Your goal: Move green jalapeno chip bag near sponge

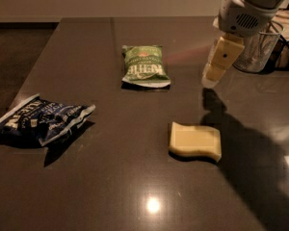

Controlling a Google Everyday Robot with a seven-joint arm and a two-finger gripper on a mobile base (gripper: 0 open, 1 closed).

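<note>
The green jalapeno chip bag [144, 66] lies flat on the dark table, toward the back centre. The pale yellow sponge [195, 141] lies in front of it and to the right, well apart from the bag. My gripper [216, 66] hangs above the table to the right of the bag and behind the sponge, touching neither. It holds nothing that I can see.
A dark blue chip bag [41, 119] lies near the table's left edge [36, 73]. A clear wire-mesh cup [257, 49] stands at the back right, behind my arm. The arm casts a shadow across the right side of the table.
</note>
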